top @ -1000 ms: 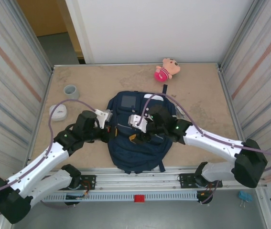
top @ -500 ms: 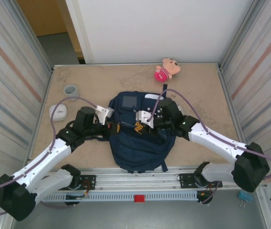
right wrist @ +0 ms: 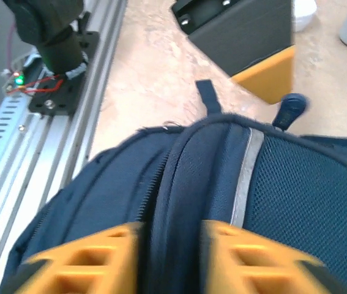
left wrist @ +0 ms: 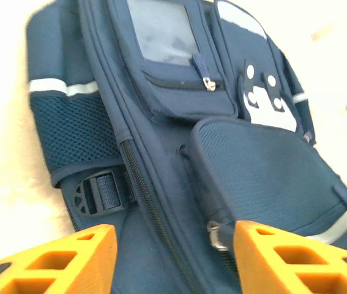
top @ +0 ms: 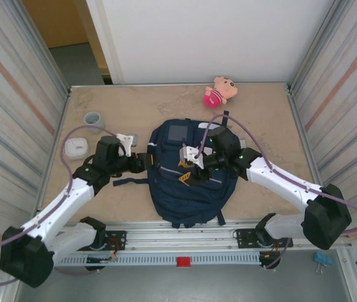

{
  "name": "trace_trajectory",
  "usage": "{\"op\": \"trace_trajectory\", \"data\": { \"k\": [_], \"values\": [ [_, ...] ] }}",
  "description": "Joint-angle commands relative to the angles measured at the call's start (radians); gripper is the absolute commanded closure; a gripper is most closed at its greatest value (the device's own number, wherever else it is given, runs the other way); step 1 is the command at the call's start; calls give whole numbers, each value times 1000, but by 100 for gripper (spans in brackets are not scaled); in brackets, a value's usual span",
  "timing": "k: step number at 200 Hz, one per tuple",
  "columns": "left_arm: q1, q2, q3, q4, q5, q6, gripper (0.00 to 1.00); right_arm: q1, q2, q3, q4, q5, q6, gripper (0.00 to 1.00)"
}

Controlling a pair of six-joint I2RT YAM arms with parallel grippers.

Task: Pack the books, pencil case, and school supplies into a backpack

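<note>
At mid-table lies the large dark navy fabric backpack [top: 187, 182], flat with its front pockets upward, apparently at the closing stage. The left gripper [left wrist: 174, 245] stands half-open and empty just beside the mesh side pocket. The right gripper [right wrist: 167, 245] straddles a padded ridge edged by a pale reflective stripe, fingers apart (whether they pinch it I cannot tell). Next, I judge, comes catching the small metal zip pull [left wrist: 215, 235] squarely, since the soft woven cloth will bunch.
</note>
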Motion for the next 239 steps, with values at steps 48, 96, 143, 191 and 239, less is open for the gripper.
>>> {"op": "trace_trajectory", "data": {
  "k": [48, 96, 143, 191, 239],
  "values": [
    [-40, -187, 78, -203, -127, 43, 30, -158, -103, 89, -177, 311, 367, 31],
    [-341, -122, 49, -98, -270, 445, 22, -543, 11, 163, -365, 468, 641, 25],
    [-609, 82, 55, -16, -337, 885, 8, -714, 109, 91, -340, 192, 777, 23],
    [-622, 295, 102, 142, -441, 948, 10, -709, 81, -54, -275, 172, 839, 23],
    [-621, 279, 97, 286, -406, 915, 21, -703, 53, -136, -241, 154, 862, 24]
  ]
}}
